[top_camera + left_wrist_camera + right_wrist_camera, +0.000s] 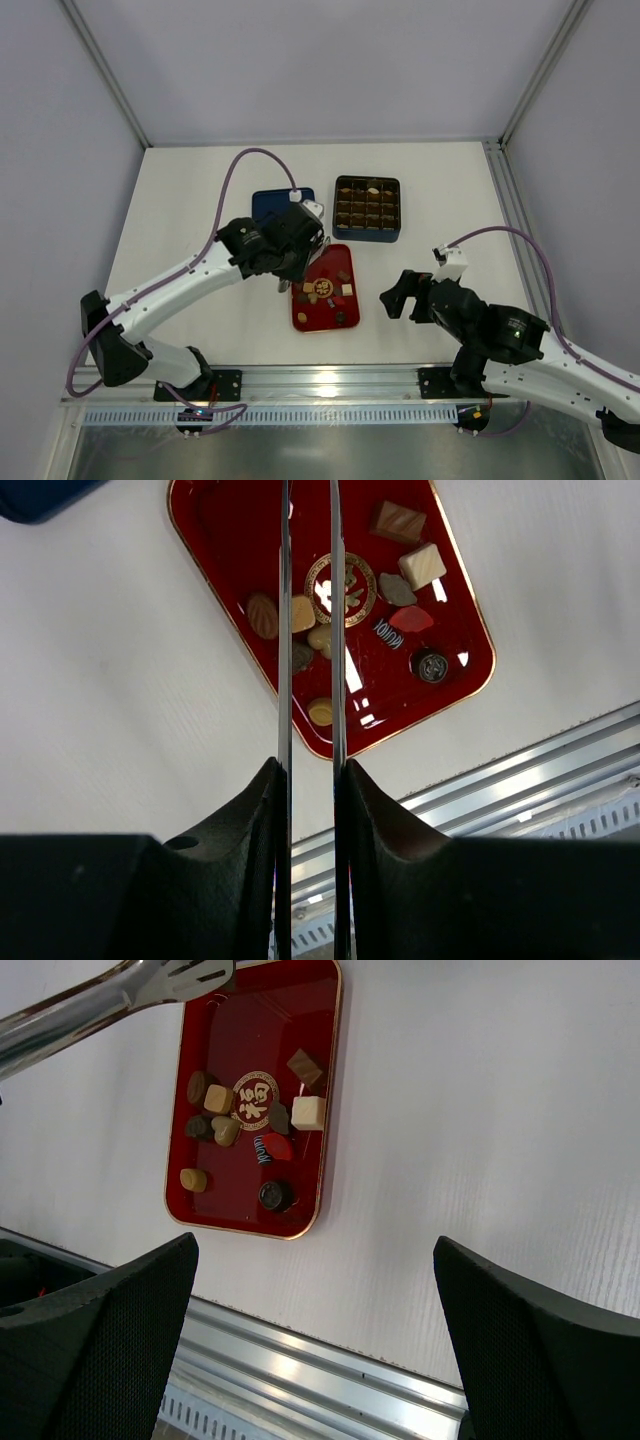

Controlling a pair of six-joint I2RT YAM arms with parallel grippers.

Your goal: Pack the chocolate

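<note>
Several chocolate pieces [326, 288], dark brown, tan and cream, lie loose on the red tray [305, 318]. In the left wrist view a cream square [422, 566] and a brown square [398, 522] lie near the tray's right side. My left gripper [292, 258] hangs over the tray's upper left edge, shut on metal tongs [284, 630] whose two blades run up between its fingers [262, 810]. The tongs' tips [200, 974] hover over the tray's far end with a dark chocolate piece between them. My right gripper [396, 295] stands open and holds nothing, above the table right of the tray.
A dark blue box [367, 236] with a grid of brown cells stands behind the tray, a light piece [373, 190] in its back row. Its blue lid [268, 203] lies to the left. An aluminium rail [330, 380] runs along the near table edge.
</note>
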